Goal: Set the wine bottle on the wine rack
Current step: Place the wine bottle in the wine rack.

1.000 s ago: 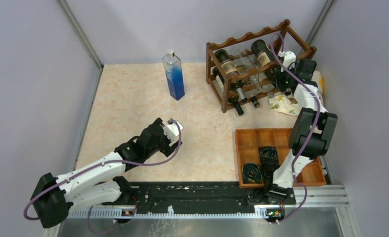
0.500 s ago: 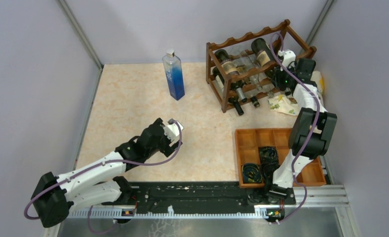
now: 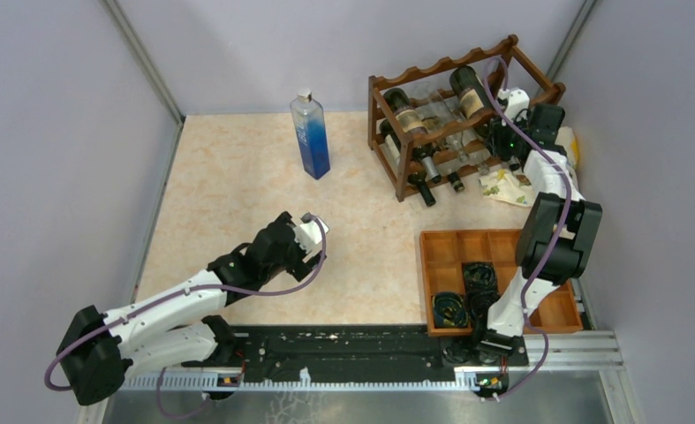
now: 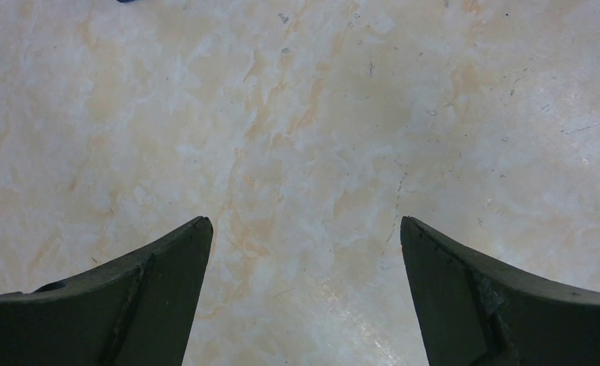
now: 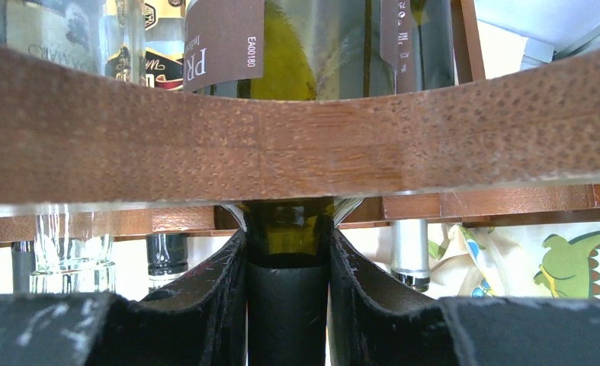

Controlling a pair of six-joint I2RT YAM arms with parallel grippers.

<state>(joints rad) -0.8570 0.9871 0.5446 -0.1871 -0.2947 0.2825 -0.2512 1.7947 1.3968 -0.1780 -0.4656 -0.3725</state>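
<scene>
The wine rack (image 3: 414, 75) of dark reddish-brown wood stands at the back right and holds several bottles. My right gripper (image 5: 287, 252) is shut on the black-capped neck of a green wine bottle (image 5: 285, 69) that lies across the rack's top tier; a wavy rail (image 5: 296, 145) crosses just in front of its shoulder. In the top view that bottle (image 3: 469, 93) lies in the top tier with the right gripper (image 3: 511, 110) at its neck. My left gripper (image 4: 304, 229) is open and empty over bare marble table; it also shows in the top view (image 3: 313, 230).
A tall blue glass bottle (image 3: 310, 134) stands at the back centre. A flat wooden compartment tray (image 3: 449, 252) with black cables sits at the front right. A dinosaur-print cloth (image 3: 505, 187) lies beside the rack. Grey walls close in both sides.
The right gripper and the bottle have shifted very slightly at the rack's top tier. The left arm has barely moved.
</scene>
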